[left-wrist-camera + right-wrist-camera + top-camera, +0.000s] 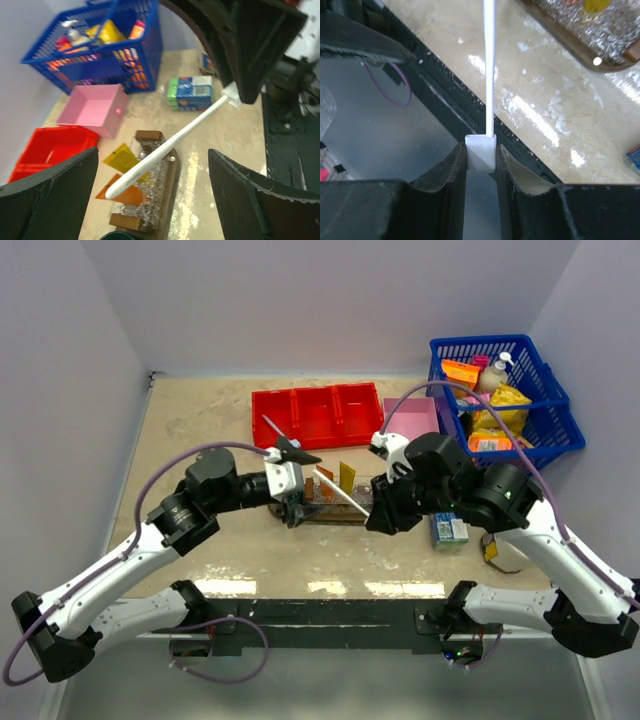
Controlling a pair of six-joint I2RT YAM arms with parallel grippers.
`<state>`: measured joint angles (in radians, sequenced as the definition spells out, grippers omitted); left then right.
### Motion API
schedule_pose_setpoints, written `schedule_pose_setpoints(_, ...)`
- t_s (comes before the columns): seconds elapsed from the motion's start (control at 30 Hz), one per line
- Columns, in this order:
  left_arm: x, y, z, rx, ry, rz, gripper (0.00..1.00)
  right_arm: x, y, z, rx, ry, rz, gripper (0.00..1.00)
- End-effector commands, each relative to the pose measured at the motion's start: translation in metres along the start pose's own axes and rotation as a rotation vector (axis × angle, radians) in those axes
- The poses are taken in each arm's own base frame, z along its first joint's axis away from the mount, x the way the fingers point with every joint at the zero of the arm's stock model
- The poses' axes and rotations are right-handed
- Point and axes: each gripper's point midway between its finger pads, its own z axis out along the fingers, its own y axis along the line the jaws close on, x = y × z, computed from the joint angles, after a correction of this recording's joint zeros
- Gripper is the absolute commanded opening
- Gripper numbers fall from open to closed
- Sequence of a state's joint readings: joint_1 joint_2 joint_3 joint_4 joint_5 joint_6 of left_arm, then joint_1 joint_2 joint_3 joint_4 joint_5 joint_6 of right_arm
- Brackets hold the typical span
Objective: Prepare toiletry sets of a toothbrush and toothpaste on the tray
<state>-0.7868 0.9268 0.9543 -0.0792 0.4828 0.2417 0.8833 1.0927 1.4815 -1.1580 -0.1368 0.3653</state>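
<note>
**A:** Quick check: where's your toothbrush (pixel 170 145)?

**B:** In your right fingers (pixel 442 190). They're clamped tight on its squarish white end, and that block fills the gap b/w them. The rest sticks out free in the air, toward the tray (pixel 169 192).

**A:** Which way's it pointing?

**B:** In the top view the long axis runs diag.: held end near-right, rounded free end far-left over the tray. From the left wrist cam that tip sits over the orange tube (pixel 127 196). Touching or not, can't tell.

**A:** Shape, material?

**B:** Thin straight stick of smooth white plastic, a bit thicker toward the rounded tip.

**A:** And the tray?

**B:** Dark brown wood, long w/ rounded ends and a glossy rim. A crinkly shiny sheet (pixel 150 175) covers its middle. The orange tube and yellow tube (pixel 121 159) are both flat. They sit just beside each other at the tray's far edge in the top view.

**A:** Your left fingers (pixel 55 195)?

**B:** Spread wide w/ the toothbrush's free end b/w them. Matte black, rough toothed edges, at the tray's left end.

**A:** Anything else around?

**B:** The table (pixel 225 135) is beige, marbled and shiny. On it there's a pink square box (pixel 95 107), a red plastic bin (pixel 50 145) and a blue mesh basket (pixel 145 55) w/ packets and a bottle. There's also a green-and-blue pack (pixel 192 92) lying near the basket.
</note>
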Motion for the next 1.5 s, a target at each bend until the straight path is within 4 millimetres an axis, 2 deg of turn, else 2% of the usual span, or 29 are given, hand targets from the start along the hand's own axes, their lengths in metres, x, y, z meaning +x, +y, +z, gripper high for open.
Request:
schedule_pose_setpoints(0.0,0.009,-0.041,0.008,0.198,0.041,0.102,0.95,0.027,0.011,-0.011,-0.067,0.159,-0.024,0.06)
schedule_pose_setpoints(0.13,0.028,-0.069,0.019,0.272,0.099,0.110,0.95,0.037,0.012,-0.011,-0.082,0.227,-0.032,0.05)
schedule_pose_setpoints(0.23,0.043,-0.080,0.026,0.289,0.151,0.122,0.95,0.038,0.014,-0.010,-0.098,0.247,-0.040,0.04)
schedule_pose_setpoints(0.43,0.068,-0.082,0.031,0.238,0.234,0.151,0.91,0.037,0.026,-0.009,-0.154,0.259,-0.019,0.04)
schedule_pose_setpoints(0.53,0.072,-0.079,0.031,0.186,0.247,0.186,0.81,0.035,0.029,-0.010,-0.163,0.259,-0.013,0.04)
schedule_pose_setpoints(0.57,0.070,-0.078,0.031,0.168,0.244,0.195,0.74,0.035,0.029,-0.011,-0.163,0.257,-0.013,0.04)
schedule_pose_setpoints(0.67,0.073,-0.075,0.030,0.131,0.255,0.219,0.62,0.035,0.029,-0.012,-0.160,0.262,-0.003,0.04)
schedule_pose_setpoints(0.73,0.072,-0.077,0.030,0.124,0.256,0.232,0.60,0.035,0.030,-0.013,-0.164,0.261,0.006,0.04)
schedule_pose_setpoints(0.93,0.072,-0.080,0.031,0.105,0.261,0.254,0.45,0.037,0.031,-0.011,-0.166,0.273,0.017,0.04)
schedule_pose_setpoints(1.17,0.074,-0.088,0.033,0.114,0.263,0.265,0.22,0.037,0.031,-0.008,-0.169,0.284,0.014,0.06)
schedule_pose_setpoints(1.37,0.075,-0.100,0.034,0.147,0.254,0.259,0.00,0.029,0.025,-0.007,-0.129,0.248,-0.001,0.15)
schedule_pose_setpoints(1.4,0.075,-0.102,0.035,0.154,0.247,0.252,0.00,0.028,0.024,-0.007,-0.126,0.242,-0.002,0.22)
schedule_pose_setpoints(1.47,0.078,-0.107,0.035,0.168,0.246,0.225,0.00,0.024,0.021,-0.007,-0.103,0.218,0.000,0.30)
